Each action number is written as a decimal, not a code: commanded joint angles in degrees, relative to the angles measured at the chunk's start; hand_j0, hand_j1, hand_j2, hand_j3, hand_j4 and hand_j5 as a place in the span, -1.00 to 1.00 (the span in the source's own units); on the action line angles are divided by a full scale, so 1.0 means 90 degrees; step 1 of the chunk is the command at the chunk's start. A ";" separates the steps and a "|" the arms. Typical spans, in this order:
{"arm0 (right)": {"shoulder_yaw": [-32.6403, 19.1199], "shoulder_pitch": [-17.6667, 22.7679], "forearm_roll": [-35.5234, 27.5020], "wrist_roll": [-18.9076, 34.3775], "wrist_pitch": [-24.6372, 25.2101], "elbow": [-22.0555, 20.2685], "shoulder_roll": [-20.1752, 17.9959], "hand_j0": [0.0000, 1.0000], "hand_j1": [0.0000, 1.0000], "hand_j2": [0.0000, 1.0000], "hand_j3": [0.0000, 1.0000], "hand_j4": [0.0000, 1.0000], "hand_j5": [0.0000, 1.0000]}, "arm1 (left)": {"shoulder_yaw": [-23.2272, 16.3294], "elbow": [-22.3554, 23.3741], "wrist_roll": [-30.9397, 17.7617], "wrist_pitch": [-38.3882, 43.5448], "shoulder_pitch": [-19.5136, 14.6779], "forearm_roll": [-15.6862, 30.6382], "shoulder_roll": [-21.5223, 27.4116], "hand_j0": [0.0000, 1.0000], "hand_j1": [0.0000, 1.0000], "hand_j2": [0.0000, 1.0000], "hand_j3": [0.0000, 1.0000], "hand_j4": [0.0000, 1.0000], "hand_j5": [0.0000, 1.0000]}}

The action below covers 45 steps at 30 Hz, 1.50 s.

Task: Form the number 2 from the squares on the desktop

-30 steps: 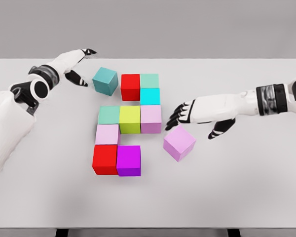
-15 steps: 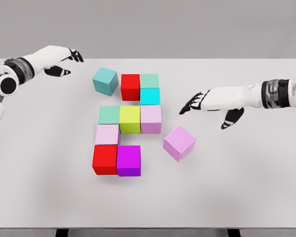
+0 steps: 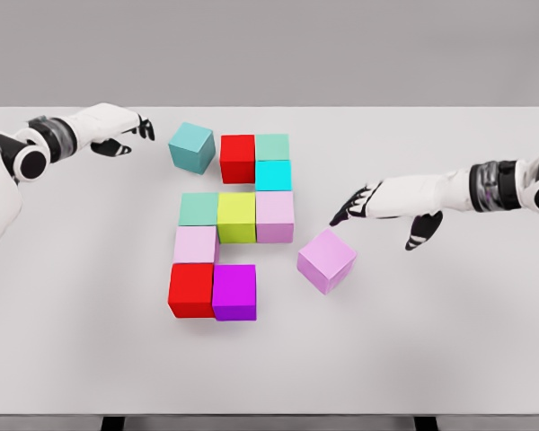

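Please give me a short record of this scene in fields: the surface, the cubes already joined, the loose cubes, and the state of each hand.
surface: white table
joined cubes: nine, from the top red cube down to the magenta cube
loose cubes: teal cube, tilted, beside the top red cube; light purple cube, tilted, apart at the right
left hand: open, holds nothing, left of the teal cube
right hand: open, holds nothing, fingertips near the light purple cube
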 commanded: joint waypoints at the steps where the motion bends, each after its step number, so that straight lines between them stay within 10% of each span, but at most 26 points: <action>1: 0.0028 0.0000 -0.0029 -0.0002 0.0017 0.0007 -0.0012 1.00 1.00 1.00 1.00 1.00 1.00 | 0.0014 0.0021 0.0056 0.0171 0.0010 -0.0270 -0.0195 0.24 0.24 0.24 0.24 0.24 0.24; 45: 0.0184 0.0029 0.0039 -0.0002 0.0046 0.0310 0.0124 1.00 1.00 1.00 1.00 1.00 1.00 | -0.0005 -0.0292 0.0066 -0.0277 0.0068 -0.0397 -0.0332 0.27 0.27 0.27 0.27 0.27 0.27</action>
